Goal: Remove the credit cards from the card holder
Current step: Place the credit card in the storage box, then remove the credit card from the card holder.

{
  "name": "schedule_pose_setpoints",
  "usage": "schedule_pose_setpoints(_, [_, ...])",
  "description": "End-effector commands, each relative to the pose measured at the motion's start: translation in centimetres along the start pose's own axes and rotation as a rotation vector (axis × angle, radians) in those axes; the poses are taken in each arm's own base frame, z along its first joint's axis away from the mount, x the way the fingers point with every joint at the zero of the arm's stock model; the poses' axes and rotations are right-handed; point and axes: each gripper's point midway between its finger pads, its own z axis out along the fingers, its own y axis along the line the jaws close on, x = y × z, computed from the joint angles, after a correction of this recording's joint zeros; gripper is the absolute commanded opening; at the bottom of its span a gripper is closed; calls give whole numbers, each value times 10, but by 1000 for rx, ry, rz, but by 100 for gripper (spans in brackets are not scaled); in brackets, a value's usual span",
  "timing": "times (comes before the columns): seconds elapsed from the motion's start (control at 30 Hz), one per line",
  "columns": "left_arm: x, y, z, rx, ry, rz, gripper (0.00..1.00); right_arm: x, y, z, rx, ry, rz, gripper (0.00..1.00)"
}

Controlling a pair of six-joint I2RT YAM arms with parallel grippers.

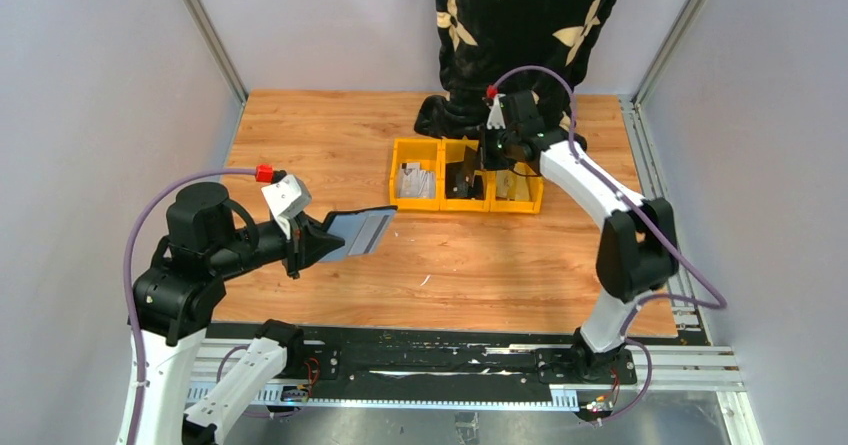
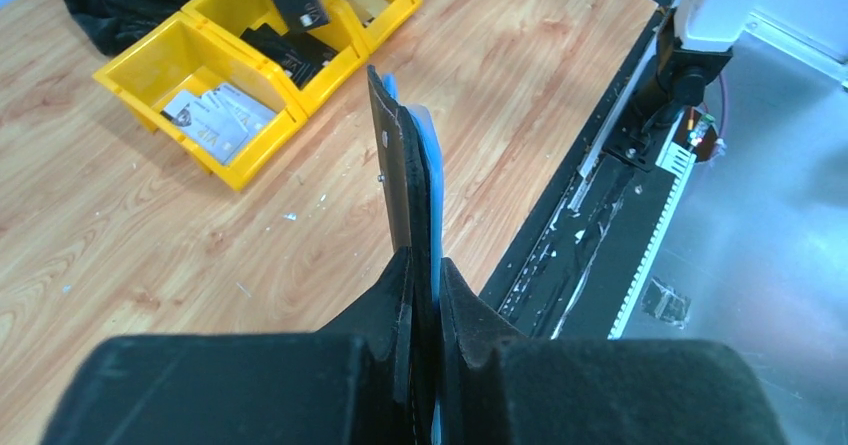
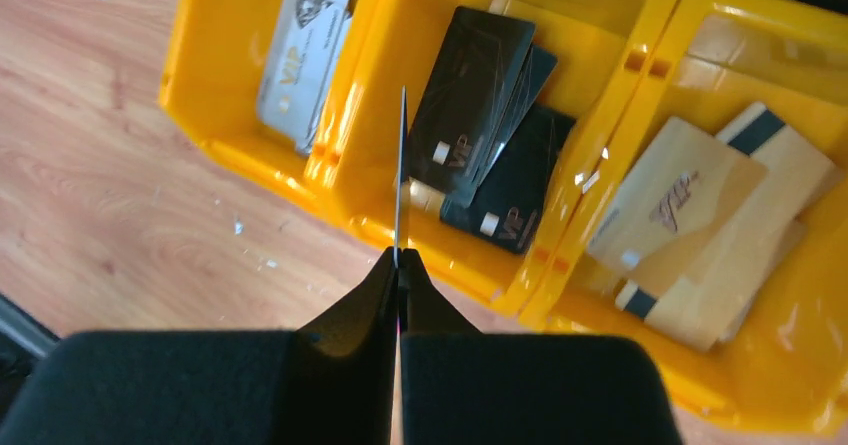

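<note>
My left gripper (image 1: 322, 241) is shut on the black card holder (image 1: 358, 231), which it keeps above the left part of the table. In the left wrist view the card holder (image 2: 403, 165) stands edge-on between the left gripper (image 2: 425, 265), a blue inner sleeve (image 2: 430, 155) showing at its right side. My right gripper (image 3: 398, 257) is shut on one thin credit card (image 3: 402, 165), seen edge-on above the middle yellow bin. From above, the right gripper (image 1: 490, 160) hovers over the bins.
Three joined yellow bins (image 1: 415, 206) sit at the table's middle back. They hold silver cards (image 3: 300, 55), black cards (image 3: 480, 135) and gold cards (image 3: 700, 215). A black patterned cloth (image 1: 520, 25) hangs behind them. Grey walls close in both sides.
</note>
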Motion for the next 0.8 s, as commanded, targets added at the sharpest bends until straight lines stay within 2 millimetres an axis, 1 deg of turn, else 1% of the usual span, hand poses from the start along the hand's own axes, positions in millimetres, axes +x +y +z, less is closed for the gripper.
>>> schedule_pose_setpoints(0.0, [-14, -17, -7, 67, -46, 31, 0, -3, -19, 29, 41, 66, -30, 0])
schedule_pose_setpoints(0.03, [-16, -21, -8, 84, -51, 29, 0, 2, -20, 39, 30, 92, -21, 0])
schedule_pose_setpoints(0.1, [-20, -30, -11, 124, -67, 32, 0, 5, -21, 52, 22, 119, -1, 0])
schedule_pose_setpoints(0.13, [-21, -35, -13, 144, -76, 37, 0, 6, -22, 57, 24, 128, 8, 2])
schedule_pose_setpoints(0.17, [-23, -40, -14, 165, -82, 37, 0, 7, -23, 60, 24, 133, 20, 8])
schedule_pose_setpoints(0.23, [-25, -49, -17, 211, -93, 37, 0, 6, -22, 60, 26, 127, 27, 20])
schedule_pose_setpoints(0.33, [-28, -59, -19, 266, -99, 27, 0, -7, -11, 45, 10, 73, 8, 39])
schedule_pose_setpoints(0.4, [-29, -63, -20, 289, -101, 20, 0, -20, 3, 23, -22, 20, -15, 46])
schedule_pose_setpoints(0.43, [-30, -65, -21, 302, -101, 17, 0, -28, 14, 9, -60, -14, -26, 49])
schedule_pose_setpoints(0.47, [-30, -68, -22, 322, -103, 13, 0, -38, 29, -8, -119, -58, -43, 54])
schedule_pose_setpoints(0.5, [-31, -72, -23, 348, -103, 5, 0, -42, 44, -25, -185, -89, -58, 59])
schedule_pose_setpoints(0.6, [-33, -88, -26, 468, -90, -58, 0, -50, 102, -84, -457, -195, -111, 70])
schedule_pose_setpoints(0.63, [-33, -93, -28, 512, -81, -89, 0, -48, 122, -105, -555, -221, -128, 74])
schedule_pose_setpoints(0.67, [-34, -100, -31, 567, -69, -131, 0, -44, 141, -125, -646, -235, -146, 75])
schedule_pose_setpoints(0.7, [-36, -102, -30, 604, -50, -184, 1, -36, 163, -151, -749, -244, -179, 76])
schedule_pose_setpoints(0.73, [-39, -104, -32, 637, -38, -218, 1, -27, 179, -167, -813, -254, -214, 77])
schedule_pose_setpoints(0.77, [-41, -106, -32, 656, -29, -244, 2, -10, 199, -183, -906, -249, -257, 78])
